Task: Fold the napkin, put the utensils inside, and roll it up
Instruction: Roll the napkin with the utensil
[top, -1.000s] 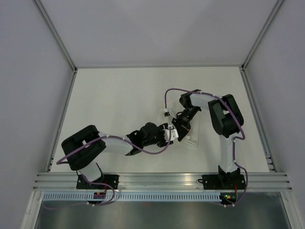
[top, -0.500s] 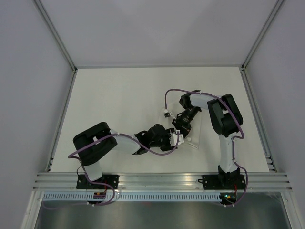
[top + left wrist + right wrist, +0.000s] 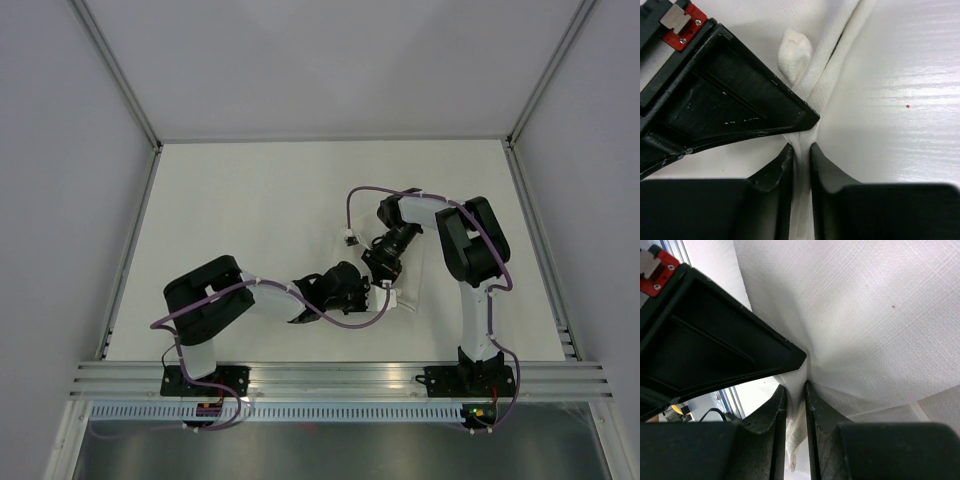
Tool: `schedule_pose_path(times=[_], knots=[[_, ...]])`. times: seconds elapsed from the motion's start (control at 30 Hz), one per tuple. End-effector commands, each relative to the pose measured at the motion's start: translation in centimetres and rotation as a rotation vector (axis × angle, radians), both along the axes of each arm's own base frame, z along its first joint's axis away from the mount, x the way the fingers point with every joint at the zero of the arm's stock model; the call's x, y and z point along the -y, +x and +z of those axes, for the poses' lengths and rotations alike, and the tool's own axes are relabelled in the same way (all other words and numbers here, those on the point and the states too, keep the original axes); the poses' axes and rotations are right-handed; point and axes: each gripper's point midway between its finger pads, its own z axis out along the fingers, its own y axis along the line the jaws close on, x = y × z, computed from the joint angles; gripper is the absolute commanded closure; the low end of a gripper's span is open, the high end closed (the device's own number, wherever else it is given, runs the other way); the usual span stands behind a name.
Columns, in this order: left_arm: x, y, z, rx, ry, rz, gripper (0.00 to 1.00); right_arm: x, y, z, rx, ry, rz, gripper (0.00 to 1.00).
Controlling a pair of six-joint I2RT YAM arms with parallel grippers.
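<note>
Pinching a bunched ridge of the single white woven napkin, the left hand grips it against the glossy white desk, having shifted right and narrowed since a second ago. Just beyond, the right hand, hardly moved, clamps a draped sheet of the same soft cloth.

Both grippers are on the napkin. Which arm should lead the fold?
Probably left. The right gripper pinches a broad, lifted sheet of the napkin, but is holding still. The left gripper clamps a bunched edge low against the table, and is the one moving.
</note>
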Motion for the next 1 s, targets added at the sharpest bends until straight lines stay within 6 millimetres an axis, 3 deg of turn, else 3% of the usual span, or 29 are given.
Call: schedule_pose_path(times=[0.0,0.1,0.2,0.33,0.53,0.73,0.97], knots=[[-1.3,-0.9,-2.9,-0.042,0.133,-0.026,0.83,2.7,2.6,-5.5,0.170,-0.125,0.102,0.93],[-1.0,-1.3,-2.7,-0.083,0.124,-0.019,0.94,2.6,3.1,-5.5,0.191,-0.129,0.085,0.93],[-0.8,-1.6,-2.4,-0.136,0.107,-0.002,0.98,2.5,3.8,-5.2,0.227,-0.134,0.056,0.87],[-0.4,-1.8,-2.5,-0.241,0.115,0.027,0.98,2.1,4.8,-3.9,0.271,-0.105,0.011,0.65],[-0.2,-1.4,-1.4,-0.376,0.059,0.048,0.98,2.0,6.9,-0.8,0.345,-0.039,-0.103,0.48],[-0.4,-1.0,-0.9,-0.476,-0.001,0.044,0.98,3.5,10.4,1.8,0.401,-0.011,-0.336,0.45],[-0.4,-1.1,-1.1,-0.690,-0.041,0.028,0.98,5.9,12.0,4.8,0.473,0.110,-0.470,0.44]])
